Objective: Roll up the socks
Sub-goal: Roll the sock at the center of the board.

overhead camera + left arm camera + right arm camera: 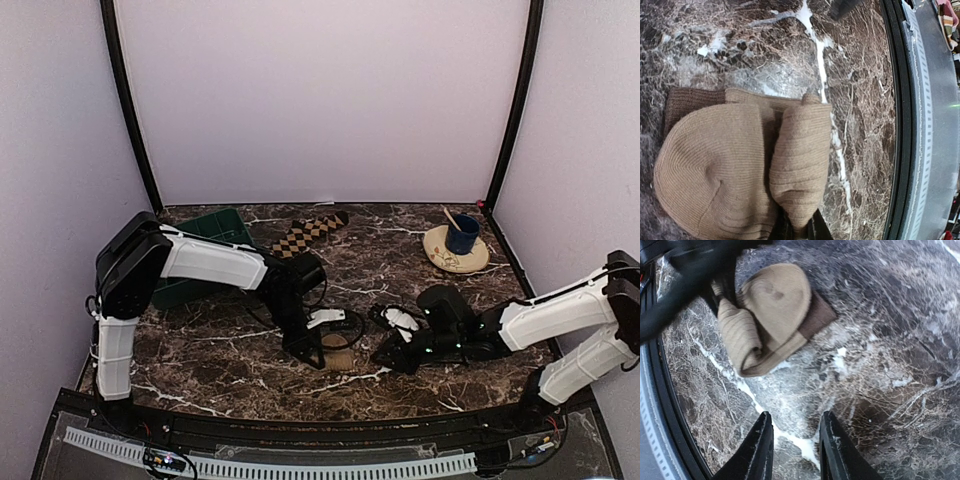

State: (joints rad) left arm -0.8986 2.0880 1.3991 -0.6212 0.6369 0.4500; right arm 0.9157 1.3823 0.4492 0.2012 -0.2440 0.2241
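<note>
Tan sock (740,165) bunched in loose roll, near centre; my left gripper (304,353) clamped on its fold. My right gripper (796,416) part-open, empty, just right. Checkered sock (310,232) flat at far side, not yet rolled.

Table layout from my overhead feed

Near the front middle of the table (230,360) I have the bundled sock (338,353), with the left end effector (312,357) against its left side and the right end effector (383,356) just to its right, apart from it. Behind them, the second sock (305,235) lies flat just right of the tray (225,222) at back left. A mug (462,236) stands on a plate (445,262) at back right.
</note>
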